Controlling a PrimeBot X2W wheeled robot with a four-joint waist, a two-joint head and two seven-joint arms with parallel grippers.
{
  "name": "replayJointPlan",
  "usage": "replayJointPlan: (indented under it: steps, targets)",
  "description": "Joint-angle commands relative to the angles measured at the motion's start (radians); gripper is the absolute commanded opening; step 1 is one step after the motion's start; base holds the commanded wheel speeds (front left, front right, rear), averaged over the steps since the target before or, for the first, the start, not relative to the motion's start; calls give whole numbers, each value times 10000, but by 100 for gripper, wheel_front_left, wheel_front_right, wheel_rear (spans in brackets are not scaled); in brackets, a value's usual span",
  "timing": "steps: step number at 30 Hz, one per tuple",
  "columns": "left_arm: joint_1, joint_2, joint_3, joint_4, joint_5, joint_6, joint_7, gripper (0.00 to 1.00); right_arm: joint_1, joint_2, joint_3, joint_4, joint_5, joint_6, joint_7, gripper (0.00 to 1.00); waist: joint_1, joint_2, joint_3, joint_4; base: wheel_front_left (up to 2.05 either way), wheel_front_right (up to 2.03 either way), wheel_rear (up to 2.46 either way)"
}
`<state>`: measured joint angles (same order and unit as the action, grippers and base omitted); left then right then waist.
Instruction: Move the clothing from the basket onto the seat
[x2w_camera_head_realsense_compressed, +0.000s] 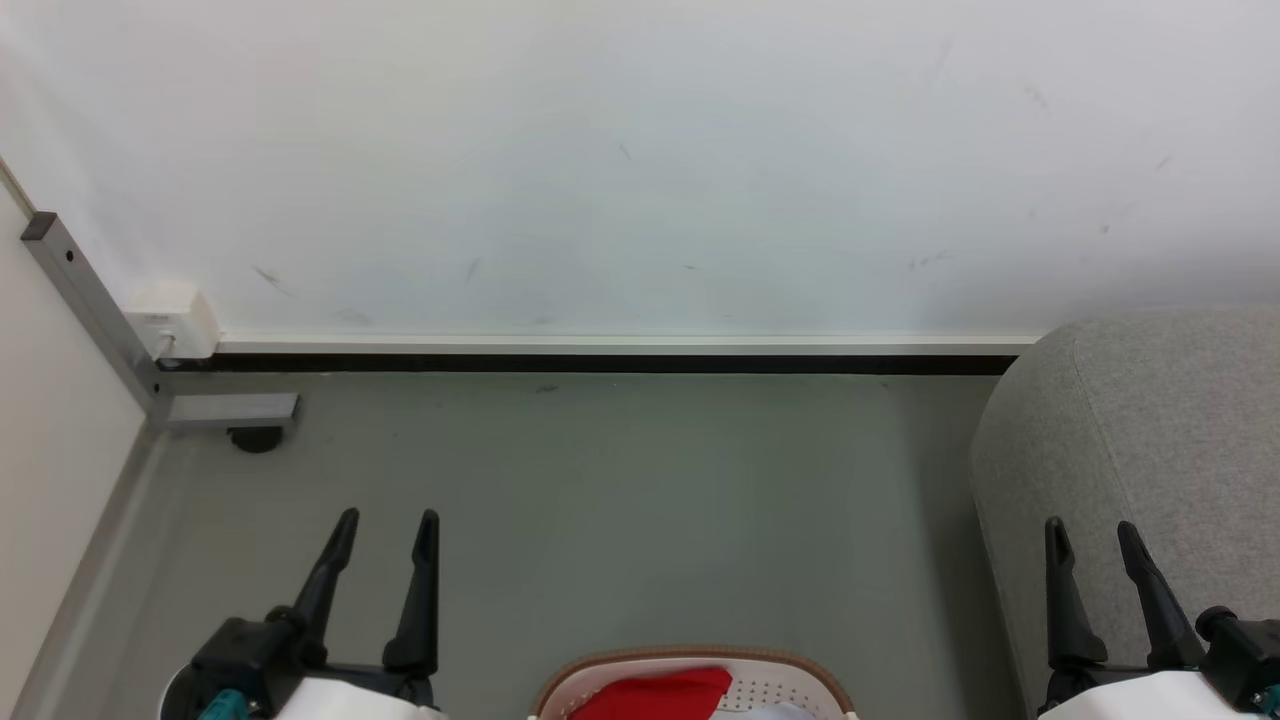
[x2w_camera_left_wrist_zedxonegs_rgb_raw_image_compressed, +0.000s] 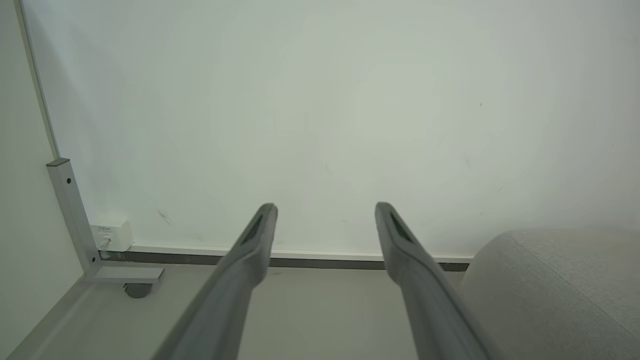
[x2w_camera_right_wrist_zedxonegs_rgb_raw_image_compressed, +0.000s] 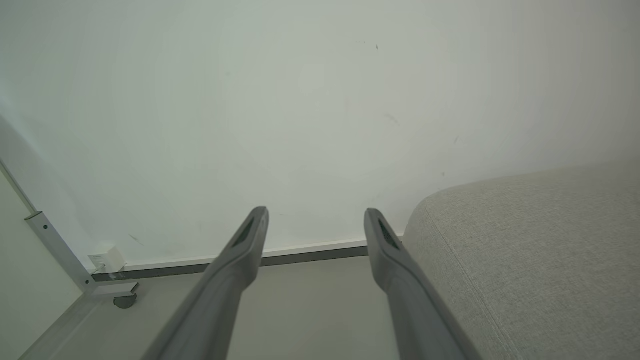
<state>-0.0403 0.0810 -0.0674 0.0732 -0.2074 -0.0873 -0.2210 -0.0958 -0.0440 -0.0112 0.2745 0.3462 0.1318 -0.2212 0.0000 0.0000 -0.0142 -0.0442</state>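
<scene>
**Head view.** The white perforated laundry basket, brown at the rim, sits on the grey floor at the bottom edge, between the two arms. The clothing, red cloth with a paler fold just beside it, lies inside, so the transfer appears not yet begun. The seat, a grey woven upholstered block with rounded edges, stands to the robot's right against the white wall. The left pincer and the right pincer flank the basket with fingers spread wide and nothing between them. This is probably a ready posture ahead of a first reach down. **Left wrist view.** The left pincer is wide and empty and points at the foot of the wall, not at the basket. A metal frame post and a white wall box mark the corner, and the seat's rounded edge lies at lower right. **Right wrist view.** The right pincer, likewise wide and empty, points along the floor just beside the seat. No garment lies on the part of the seat in view. This arm is the nearer to the seat and so seems the better placed for the drop.
</scene>
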Motion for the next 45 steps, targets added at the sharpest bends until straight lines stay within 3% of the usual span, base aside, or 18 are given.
replayJointPlan:
  steps: [1, 22, 45]
  targets:
    - [81, 33, 9, -81, 350, -44, -115, 100, -87, -92, 18, -35, -287, -17, -103, 100, 0, 0, -11, -8, 0, 0, 0]
    - [66, -73, 14, 62, 1814, -123, -465, 100, -113, -100, 269, 127, -1386, -21, -466, 100, 0, 0, -92, -58, 0, 0, 0]
    - [69, -191, 108, 372, 1744, -281, -438, 100, -105, -94, 399, 235, -1141, -21, -448, 100, 0, 0, -128, -87, 0, 0, 0]
